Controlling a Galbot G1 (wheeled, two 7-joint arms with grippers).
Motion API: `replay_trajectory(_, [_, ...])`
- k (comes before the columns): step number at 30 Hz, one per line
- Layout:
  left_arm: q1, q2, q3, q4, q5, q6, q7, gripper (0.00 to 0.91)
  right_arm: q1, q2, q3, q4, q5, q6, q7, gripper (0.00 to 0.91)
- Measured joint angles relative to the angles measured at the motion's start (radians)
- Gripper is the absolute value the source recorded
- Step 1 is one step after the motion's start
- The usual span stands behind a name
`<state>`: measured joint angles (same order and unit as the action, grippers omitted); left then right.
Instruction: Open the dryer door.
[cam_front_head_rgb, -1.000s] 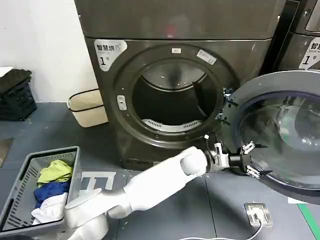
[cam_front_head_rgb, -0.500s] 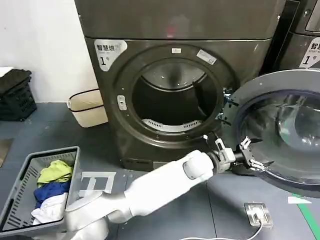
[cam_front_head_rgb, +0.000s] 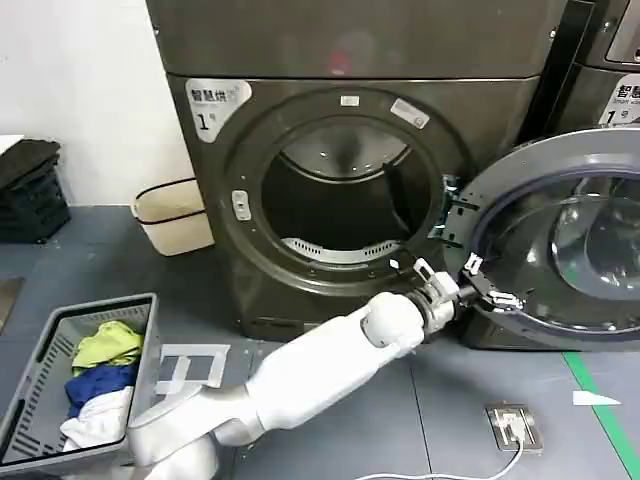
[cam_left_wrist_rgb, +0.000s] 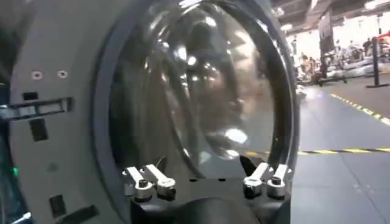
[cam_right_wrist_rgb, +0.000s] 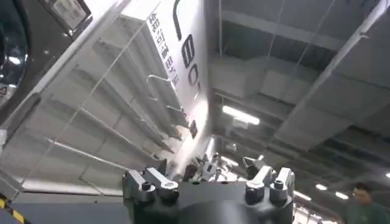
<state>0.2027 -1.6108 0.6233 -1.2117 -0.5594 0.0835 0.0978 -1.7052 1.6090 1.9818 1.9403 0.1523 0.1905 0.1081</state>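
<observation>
The dryer door (cam_front_head_rgb: 570, 250) stands swung wide open to the right of the bronze-grey dryer (cam_front_head_rgb: 350, 50), its grey inner face and glass bowl turned toward me. The dark drum opening (cam_front_head_rgb: 340, 200) is uncovered. My left gripper (cam_front_head_rgb: 488, 284) reaches across the dryer's front to the door's lower left inner rim, open, fingers spread. In the left wrist view the left gripper (cam_left_wrist_rgb: 204, 165) faces the door's glass bowl (cam_left_wrist_rgb: 201, 91) close up, and nothing is held. My right gripper (cam_right_wrist_rgb: 204, 167) is open and points up past a machine's side toward the ceiling.
A second matching machine (cam_front_head_rgb: 610, 60) stands behind the open door. A grey laundry basket (cam_front_head_rgb: 95, 305) with clothes sits at my lower left. A beige bin (cam_front_head_rgb: 175, 215) and a black crate (cam_front_head_rgb: 30, 190) stand left of the dryer. A floor socket plate (cam_front_head_rgb: 512, 425) lies at lower right.
The door has swung farther back toward the neighbouring machine. My left gripper stayed at its lower inner rim, rising and drawing in toward the dryer.
</observation>
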Motion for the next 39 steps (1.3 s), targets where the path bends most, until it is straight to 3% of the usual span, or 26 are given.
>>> replay_trajectory(13, [0.027, 0.002, -0.026, -0.027, -0.013, 0.013, 0.0, 0.907, -0.005, 0.0, -0.008, -0.011, 0.003, 0.001, -0.003, 0.907])
replay_trajectory(20, [0.045, 0.003, -0.017, -0.093, -0.019, 0.067, 0.037, 0.907, -0.012, 0.0, -0.014, -0.012, 0.006, 0.0, -0.006, 0.907])
replay_trajectory(32, [0.046, 0.007, 0.007, -0.404, -0.065, 0.116, 0.058, 0.907, -0.028, 0.0, -0.025, -0.017, 0.011, 0.006, -0.006, 0.907])
replay_trajectory(39, [0.059, 0.245, 0.004, -0.593, -0.009, 0.108, 0.117, 0.907, -0.044, 0.0, -0.025, -0.029, 0.039, 0.014, -0.005, 0.907])
